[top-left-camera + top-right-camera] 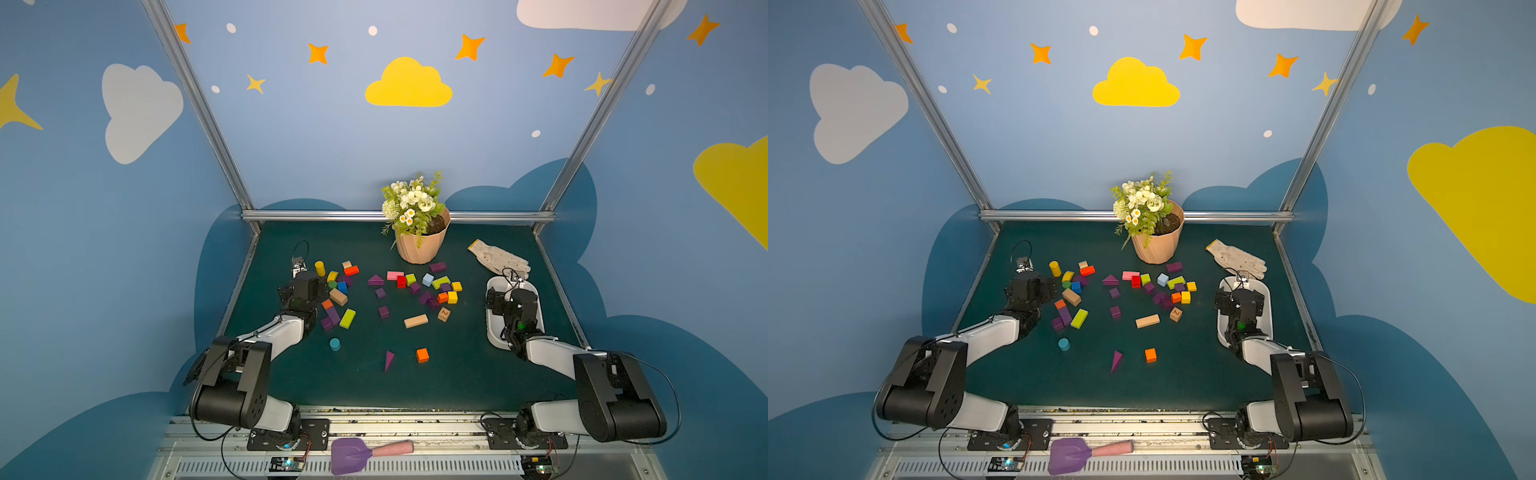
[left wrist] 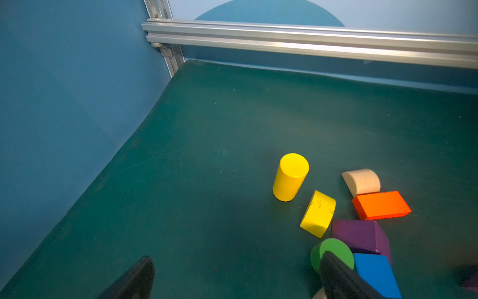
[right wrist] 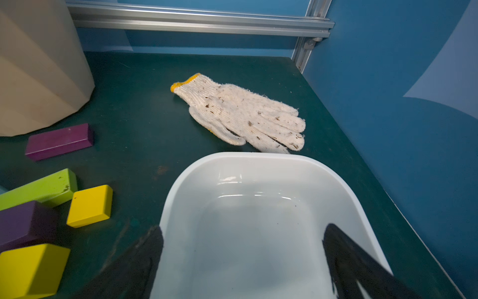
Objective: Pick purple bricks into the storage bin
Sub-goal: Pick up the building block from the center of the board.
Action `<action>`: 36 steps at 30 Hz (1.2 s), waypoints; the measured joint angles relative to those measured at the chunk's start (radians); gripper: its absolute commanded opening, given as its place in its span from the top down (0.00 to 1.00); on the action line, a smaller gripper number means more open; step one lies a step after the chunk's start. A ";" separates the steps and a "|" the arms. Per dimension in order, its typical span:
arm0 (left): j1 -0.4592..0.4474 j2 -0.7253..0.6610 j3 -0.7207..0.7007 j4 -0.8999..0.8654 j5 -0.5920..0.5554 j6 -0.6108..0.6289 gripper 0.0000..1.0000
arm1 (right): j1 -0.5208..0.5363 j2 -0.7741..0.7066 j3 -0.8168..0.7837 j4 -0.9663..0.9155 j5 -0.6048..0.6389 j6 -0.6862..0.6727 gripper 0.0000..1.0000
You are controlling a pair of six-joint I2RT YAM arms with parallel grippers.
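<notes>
Both arms are out over the table (image 1: 457, 374) and nothing is in hand. The right gripper (image 3: 243, 229) hangs straight above the storage bin (image 3: 258, 155), jaws spread wide with only white plastic between them. That's the spot for a drop, yet what shows of the tub's floor holds no brick. The bin lies at the right edge, just near of the work glove (image 1: 498, 257), so it's handy for the right arm and a long reach for the left.

The purple bricks (image 1: 383, 311) are all out on the table. A knot of them sits among yellow and orange blocks in the middle, and an oblong (image 3: 59, 141) lies just beside the flowerpot (image 1: 419, 249). A wedge (image 1: 389, 360) is alone at the near side, with a few more at the left.

The left gripper (image 2: 236, 259) sits over that left group, jaws apart and empty, one jaw by the green cylinder (image 2: 338, 247). Just beyond it lies a purple brick (image 2: 359, 235), hemmed in by a blue block (image 2: 372, 269) and a yellow half-round (image 2: 319, 213). My read is that the crowding makes a clean pinch awkward.
</notes>
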 measured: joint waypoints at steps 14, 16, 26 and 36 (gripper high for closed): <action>-0.023 -0.100 0.186 -0.321 -0.021 -0.154 0.00 | 0.009 -0.040 0.059 -0.134 0.087 0.039 0.03; -0.024 -0.113 0.216 -0.368 -0.009 -0.175 0.00 | 0.010 -0.051 0.068 -0.153 0.089 0.050 0.03; -0.037 -0.145 0.389 -0.632 0.095 -0.272 0.00 | 0.012 -0.094 0.172 -0.348 0.098 0.153 0.03; -0.037 -0.267 0.409 -0.794 0.293 -0.301 0.00 | 0.086 -0.124 0.344 -0.634 0.082 0.279 0.03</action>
